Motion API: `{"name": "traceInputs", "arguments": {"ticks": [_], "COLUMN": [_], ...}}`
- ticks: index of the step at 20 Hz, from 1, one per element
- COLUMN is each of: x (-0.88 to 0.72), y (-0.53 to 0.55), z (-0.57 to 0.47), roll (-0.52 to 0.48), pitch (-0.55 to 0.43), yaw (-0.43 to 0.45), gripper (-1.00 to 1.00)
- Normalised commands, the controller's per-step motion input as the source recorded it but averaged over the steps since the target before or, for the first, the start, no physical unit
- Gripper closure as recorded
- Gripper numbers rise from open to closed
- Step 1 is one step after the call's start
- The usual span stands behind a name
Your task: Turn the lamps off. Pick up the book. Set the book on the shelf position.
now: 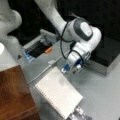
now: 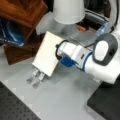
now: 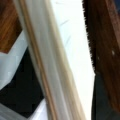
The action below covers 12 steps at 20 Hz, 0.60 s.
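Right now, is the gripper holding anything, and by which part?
The gripper holds nothing; its fingers are open, close to the thin white rectangular book.

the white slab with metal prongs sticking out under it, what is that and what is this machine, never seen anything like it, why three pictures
The machine is a white robot arm with many joints. Its tip carries a gripper, two metal fingers that pinch things; those are not the prongs you see.

Two pictures come from cameras standing off the arm, looking at the same grey table from different sides. The third comes from a camera on the arm's wrist, so it sees the slab very close.

The white slab is a book, seen in both front views and not clamped by the fingers. It looks tilted, close beside the reddish-brown wooden shelf. A white lamp shade stands behind it in a front view, and a black box sits at a front view's right.
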Motion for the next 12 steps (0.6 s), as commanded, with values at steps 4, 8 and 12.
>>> {"name": "traceInputs", "arguments": {"ticks": [4, 8, 12], "x": [0.04, 0.07, 0.1], "y": [0.03, 0.03, 0.02], "z": [-0.18, -0.17, -0.17], "roll": [-0.409, -0.384, -0.349], "pitch": [0.004, -0.009, -0.024], "yaw": [-0.034, 0.004, 0.018], "gripper": [-1.0, -1.0, -1.0]}}
